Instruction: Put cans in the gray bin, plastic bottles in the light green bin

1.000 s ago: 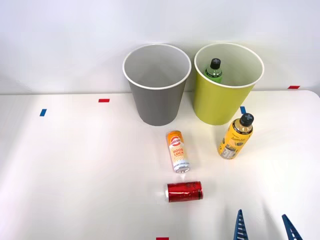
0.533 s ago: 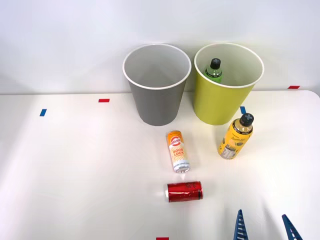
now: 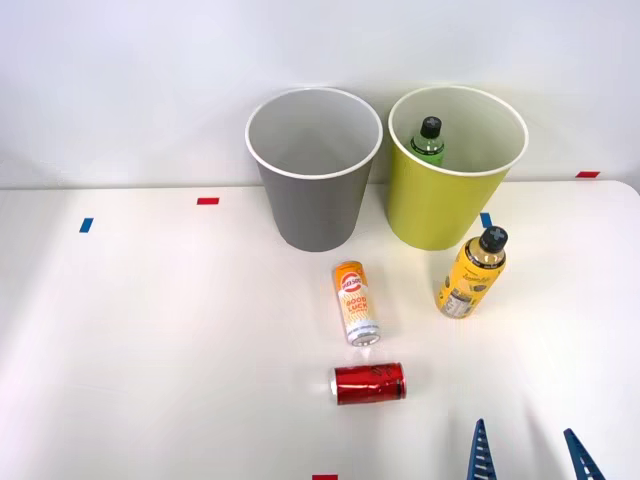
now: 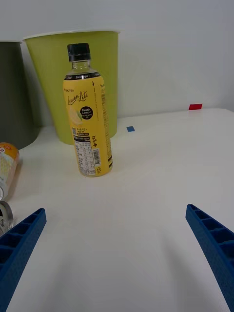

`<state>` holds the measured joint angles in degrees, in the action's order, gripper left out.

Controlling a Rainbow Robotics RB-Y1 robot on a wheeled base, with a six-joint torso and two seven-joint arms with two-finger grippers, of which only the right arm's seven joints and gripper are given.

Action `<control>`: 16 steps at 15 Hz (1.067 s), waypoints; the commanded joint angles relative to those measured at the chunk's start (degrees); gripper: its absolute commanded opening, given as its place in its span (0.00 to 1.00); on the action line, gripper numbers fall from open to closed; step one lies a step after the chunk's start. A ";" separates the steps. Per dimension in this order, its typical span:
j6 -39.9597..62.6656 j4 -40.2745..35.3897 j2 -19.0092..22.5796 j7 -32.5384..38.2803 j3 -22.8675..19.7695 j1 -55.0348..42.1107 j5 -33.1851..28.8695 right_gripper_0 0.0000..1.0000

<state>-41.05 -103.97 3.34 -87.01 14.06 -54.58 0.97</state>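
The right end effector (image 3: 531, 455) sits at the near edge of the white surface (image 3: 150, 330), its blue ribbed fingers (image 4: 19, 246) spread wide and holding nothing. The yellow lemon-drink bottle (image 3: 472, 273) stands upright on the surface straight ahead of it, farther from the robot and toward the bins, its long axis vertical and its black cap up; in the wrist view the bottle (image 4: 87, 114) stands ahead of the gap between the fingers, set off toward one of them rather than centred, well apart from both. It stands just in front of the light green bin (image 3: 440, 205), near its wall, so a forward reach with a small sideways correction looks like the move that matters next. The green bottle (image 3: 428, 140) already rests inside that bin, cap up. The gray bin (image 3: 312, 205) stands beside the light green one, to its left. The orange-and-white can (image 3: 355, 302) lies on its side to the left of the yellow bottle, its long axis running roughly away from the robot with its shiny end nearer. The dented red can (image 3: 369, 383) lies on its side nearer still, its long axis running left to right, ahead and to the left of the end effector. Both cans are outside the gray bin.
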 commanded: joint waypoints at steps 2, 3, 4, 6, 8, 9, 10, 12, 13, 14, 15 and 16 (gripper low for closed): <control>0.00 2.81 0.70 -0.18 -0.53 2.02 -0.44 1.00; -0.26 2.64 2.11 -0.44 -0.62 2.72 -0.62 1.00; -0.26 2.64 3.25 -0.62 -0.70 3.87 -0.53 1.00; -0.35 2.55 5.01 -1.05 -1.41 5.36 -0.88 1.00; -0.35 2.64 7.03 -1.14 -1.76 6.86 -0.26 1.00; -0.35 2.64 7.47 -0.79 -1.67 7.38 0.09 1.00; -0.35 2.64 8.00 -0.53 -1.49 8.17 0.61 1.00; 0.00 2.64 8.09 -0.18 -1.23 9.23 1.49 1.00; 0.70 2.64 8.09 0.09 -0.97 9.84 2.11 1.00; 1.05 2.64 8.09 0.00 -0.53 10.37 3.78 1.00; 1.05 2.64 8.26 -0.26 0.00 11.16 5.27 1.00; 1.14 2.64 8.44 -0.26 0.26 11.78 5.54 1.00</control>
<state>-40.04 -101.35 11.60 -87.20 13.95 -43.49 6.03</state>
